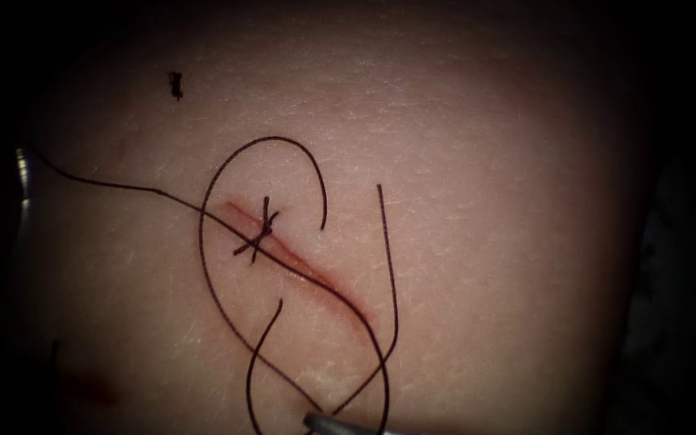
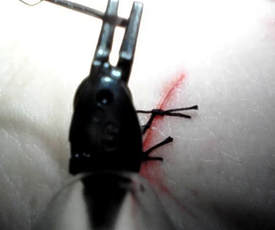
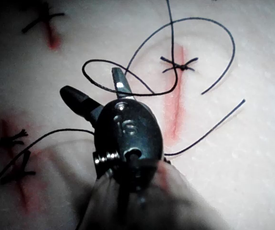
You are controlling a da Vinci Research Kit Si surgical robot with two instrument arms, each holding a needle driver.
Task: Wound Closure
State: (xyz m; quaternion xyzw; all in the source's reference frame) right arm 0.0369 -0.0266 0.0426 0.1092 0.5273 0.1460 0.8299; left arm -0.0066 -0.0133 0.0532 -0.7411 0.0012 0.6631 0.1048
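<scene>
**Left clamped on needle, right spread wide over loose thread**

Left tool (image 2: 117,33): jaws together on the needle (image 2: 75,7), grip near one end of the curve, shaft of the needle running off sideways from the tips. Needle clear of the tissue (image 1: 485,161), not driven in. In the endoscope view, a sliver of metal at the far left edge (image 1: 22,173), with the thread (image 1: 122,187) running off toward it.

Right tool (image 3: 101,93): jaws wide apart, holding nothing. One jaw tip lying under a loop of thread (contact not resolvable). Tip just visible at the bottom edge of the endoscope view (image 1: 321,421), below the lower end of the cut (image 1: 316,278).

Cut: short red diagonal line, one knotted stitch (image 1: 258,235) across its upper part, short tails sticking out. Rest of the cut below the knot open. Thread in several slack loops on the tissue, circling the knot on both sides of the cut and crossing near the right tool. Small cut end of thread (image 1: 176,85) lying well apart, upper left of the cut.
</scene>
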